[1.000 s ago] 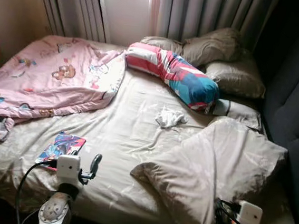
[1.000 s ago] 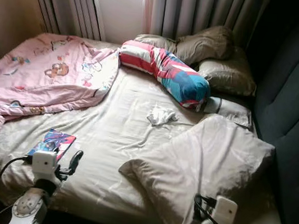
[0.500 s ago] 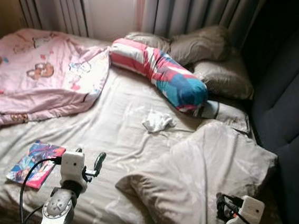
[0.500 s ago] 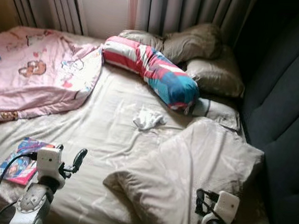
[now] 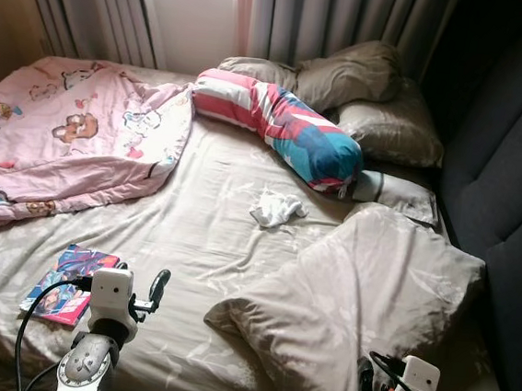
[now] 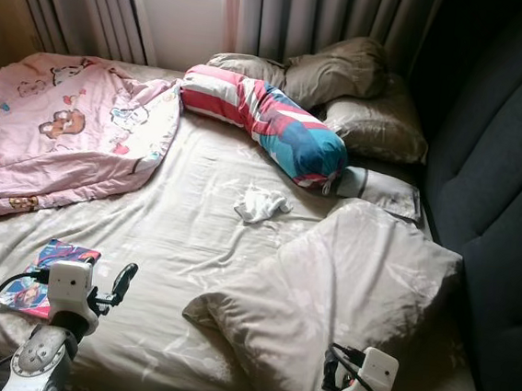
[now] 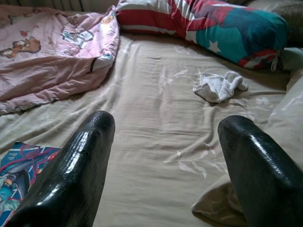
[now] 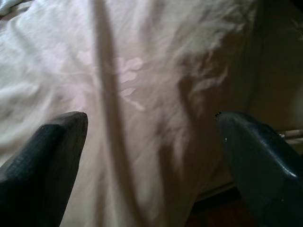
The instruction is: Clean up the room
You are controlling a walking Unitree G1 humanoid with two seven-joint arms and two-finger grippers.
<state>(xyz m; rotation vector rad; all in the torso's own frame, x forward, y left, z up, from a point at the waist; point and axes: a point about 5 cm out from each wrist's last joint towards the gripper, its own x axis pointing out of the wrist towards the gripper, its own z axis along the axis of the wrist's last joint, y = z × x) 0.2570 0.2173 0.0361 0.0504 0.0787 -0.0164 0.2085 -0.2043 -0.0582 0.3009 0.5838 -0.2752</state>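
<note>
A beige-sheeted bed (image 5: 202, 236) lies before me. On it are a crumpled pink cartoon blanket (image 5: 63, 139), a striped red, white and blue bolster (image 5: 286, 129), a small white cloth (image 5: 277, 206) and a colourful book (image 5: 67, 283). A big beige pillow (image 5: 372, 289) lies askew at the near right. My left gripper (image 5: 145, 291) hovers open over the sheet just right of the book (image 7: 19, 170), and the cloth (image 7: 218, 86) lies further ahead. Over the big pillow's near edge (image 8: 142, 71) my right gripper (image 8: 151, 123) stands open and holds nothing.
Several brown pillows (image 5: 381, 105) are heaped at the far right by grey curtains (image 5: 334, 18). A dark padded headboard (image 5: 512, 183) runs along the bed's right side. The bed's near edge sits right under my arms.
The whole picture has shifted, so the camera moved. My right gripper sits a little lower in view. Nothing on the bed has moved.
</note>
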